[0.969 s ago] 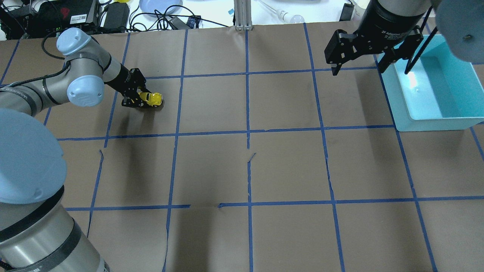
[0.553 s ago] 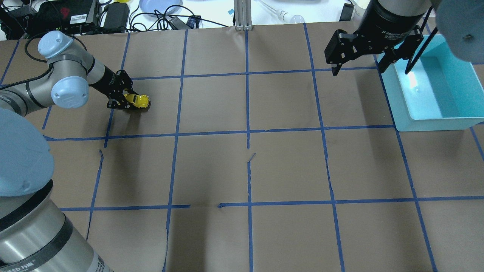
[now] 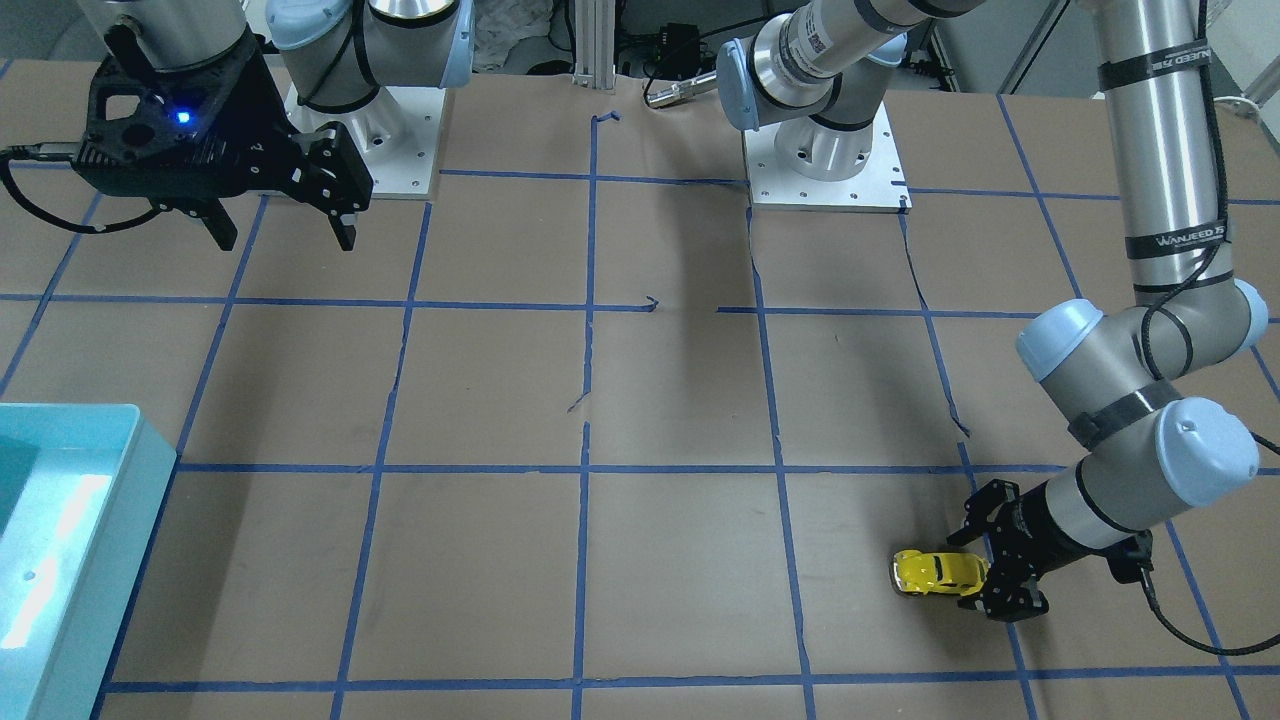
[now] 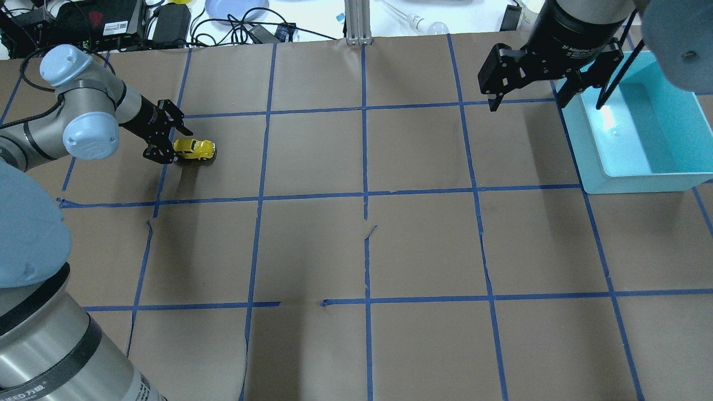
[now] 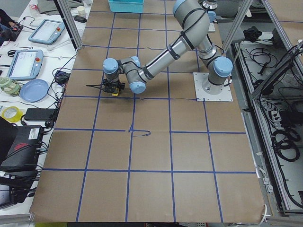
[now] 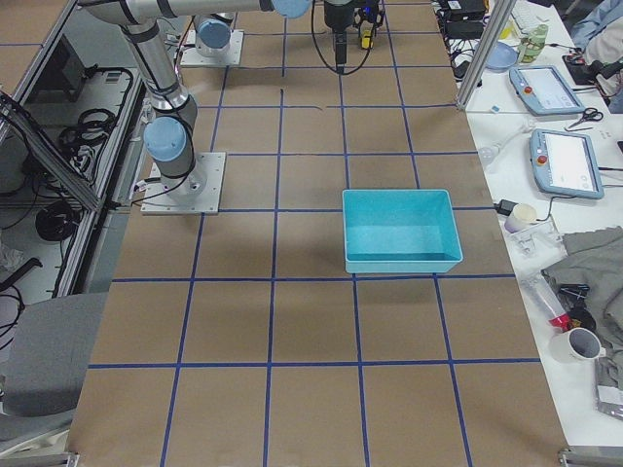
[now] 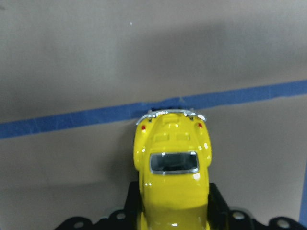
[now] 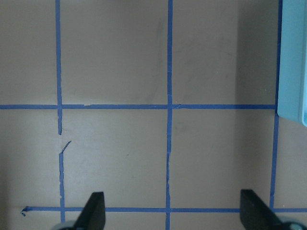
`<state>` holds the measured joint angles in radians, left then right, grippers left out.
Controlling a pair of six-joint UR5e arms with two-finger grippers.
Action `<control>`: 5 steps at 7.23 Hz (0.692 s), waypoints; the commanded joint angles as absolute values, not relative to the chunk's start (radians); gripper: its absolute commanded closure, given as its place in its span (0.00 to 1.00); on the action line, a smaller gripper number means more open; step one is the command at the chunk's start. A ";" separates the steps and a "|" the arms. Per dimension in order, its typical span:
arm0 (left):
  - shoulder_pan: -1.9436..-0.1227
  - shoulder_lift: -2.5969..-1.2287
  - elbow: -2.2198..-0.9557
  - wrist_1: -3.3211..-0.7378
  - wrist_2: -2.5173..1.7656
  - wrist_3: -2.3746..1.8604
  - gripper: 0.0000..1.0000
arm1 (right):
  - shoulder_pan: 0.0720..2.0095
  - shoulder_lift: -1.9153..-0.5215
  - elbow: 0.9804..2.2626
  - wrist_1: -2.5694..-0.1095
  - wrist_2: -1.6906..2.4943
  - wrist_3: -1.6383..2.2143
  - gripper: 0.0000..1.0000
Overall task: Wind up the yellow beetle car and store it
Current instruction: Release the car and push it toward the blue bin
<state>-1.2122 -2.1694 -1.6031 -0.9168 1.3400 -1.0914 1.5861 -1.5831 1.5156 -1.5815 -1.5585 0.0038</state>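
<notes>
Yellow beetle car [image 4: 194, 148] is sitting upright, wheels down, on the brown table [image 4: 312, 156], toward the robot's far left.
Its front end is being released by the left gripper [image 4: 175, 147]; the glossy rounded body is gleaming, with the dark rear window, red tail lights and silver bumper pointing away from the fingers.

The desk [image 4: 423, 245] is covered in brown paper, ruled into squares by blue tape [image 4: 365, 167]; a small tear [image 4: 370, 229] shows in the paper near the middle. A teal bin [image 4: 640, 182] stands upright near the desk's far right corner. Beyond the far edge lie a light bulb [image 4: 437, 26], a blue plate [image 4: 234, 8] and tangled cables [image 4: 239, 30]. On a white side bench, two teach pendants [image 5: 21, 64] lie near a yellow tape roll [image 5: 9, 113].
</notes>
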 commanded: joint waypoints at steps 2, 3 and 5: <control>-1.239 -2.102 -1.591 -0.966 1.440 -1.012 0.00 | 1.586 -1.583 1.516 -1.582 -1.559 0.003 0.00; -1.267 -2.059 -1.557 -1.061 1.521 -0.836 0.00 | 1.586 -1.583 1.516 -1.582 -1.559 0.003 0.00; -1.295 -1.981 -1.443 -1.280 1.597 -0.435 0.00 | 1.586 -1.583 1.516 -1.582 -1.555 0.003 0.00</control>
<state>-1.2764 -2.0299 -1.5088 -1.1630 1.5631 -0.6906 1.5861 -1.5831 1.5156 -1.5815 -1.5578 0.0031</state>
